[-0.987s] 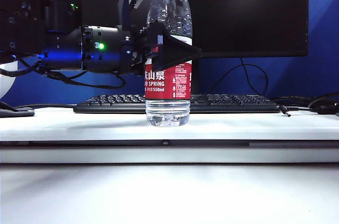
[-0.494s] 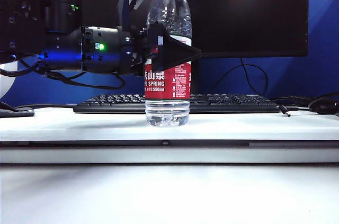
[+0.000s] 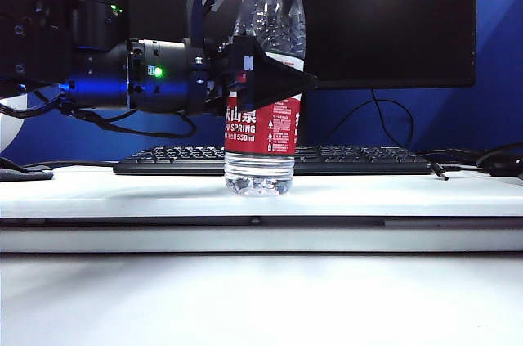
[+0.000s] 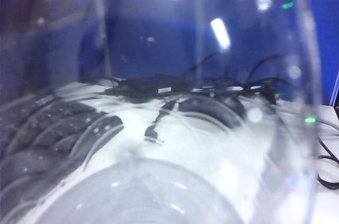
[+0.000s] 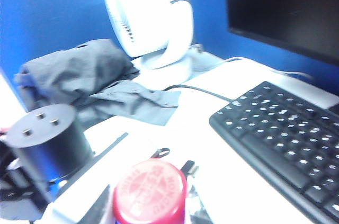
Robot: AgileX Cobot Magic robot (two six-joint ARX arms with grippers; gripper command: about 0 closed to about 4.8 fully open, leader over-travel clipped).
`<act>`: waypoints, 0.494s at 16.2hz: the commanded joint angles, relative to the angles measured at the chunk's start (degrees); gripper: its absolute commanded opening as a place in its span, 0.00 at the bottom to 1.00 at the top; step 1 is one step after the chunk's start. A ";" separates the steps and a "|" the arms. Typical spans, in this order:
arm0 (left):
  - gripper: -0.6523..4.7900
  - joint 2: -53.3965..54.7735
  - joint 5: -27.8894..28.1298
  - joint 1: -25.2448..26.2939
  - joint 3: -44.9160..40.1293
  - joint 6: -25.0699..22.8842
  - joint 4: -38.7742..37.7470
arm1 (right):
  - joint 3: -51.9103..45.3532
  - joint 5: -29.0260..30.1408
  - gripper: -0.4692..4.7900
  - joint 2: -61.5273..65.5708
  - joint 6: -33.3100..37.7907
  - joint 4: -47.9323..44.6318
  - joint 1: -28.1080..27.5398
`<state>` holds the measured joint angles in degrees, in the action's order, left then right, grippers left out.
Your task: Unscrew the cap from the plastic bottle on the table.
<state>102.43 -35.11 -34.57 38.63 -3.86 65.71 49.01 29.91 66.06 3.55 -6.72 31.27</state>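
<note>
While the left tool (image 3: 274, 76) clamped the plastic bottle (image 3: 263, 129) upright on the table (image 3: 409, 195), the right tool, its jaws unseen, was gripping and turning the cap (image 5: 150, 191).

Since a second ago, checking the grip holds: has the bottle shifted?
Yes. The plastic bottle top leans slightly right; its base stays put.

Exterior view dim yet sharp; both wrist views blurred, the right overexposed, ceiling-light glare in the left.
</note>
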 commanded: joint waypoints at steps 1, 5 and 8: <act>0.61 0.17 -0.09 0.11 -0.15 0.87 -2.23 | -0.92 8.33 0.25 1.18 0.68 7.82 -0.26; 0.61 0.17 -0.92 0.11 -0.15 0.85 -2.23 | -0.92 12.83 0.25 2.27 0.72 8.13 -0.26; 0.61 0.17 -0.94 0.11 -0.15 0.85 -2.23 | -0.92 14.95 0.25 2.67 0.74 8.17 -0.44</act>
<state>102.41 -37.34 -34.52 38.46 -3.90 65.76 49.34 39.09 67.83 3.14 -7.14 30.26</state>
